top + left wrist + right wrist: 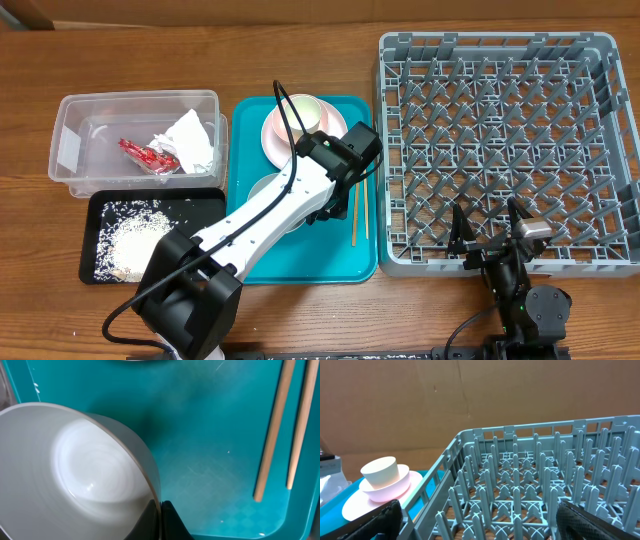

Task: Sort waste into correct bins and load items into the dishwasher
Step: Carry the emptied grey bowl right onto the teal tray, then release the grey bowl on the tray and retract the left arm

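Observation:
My left gripper (314, 208) (161, 510) is shut on the rim of the pale whitish bowl (266, 186) (75, 475), over the teal tray (330, 265) (210, 460). Two wooden chopsticks (358, 212) (272, 435) lie on the tray to its right. The cream cup (305, 110) (380, 471) sits in the pink bowl (387, 488) on the pink plate (272, 135) (355, 506) at the tray's far end. My right gripper (490, 235) (487, 520) is open and empty at the near edge of the grey dish rack (500, 42) (470, 435).
The clear tub (70, 110) at far left holds the white napkin (190, 140) and the red wrapper (145, 155). The black tray (200, 205) in front of it holds the rice (135, 240). No dishes show among the rack's pegs.

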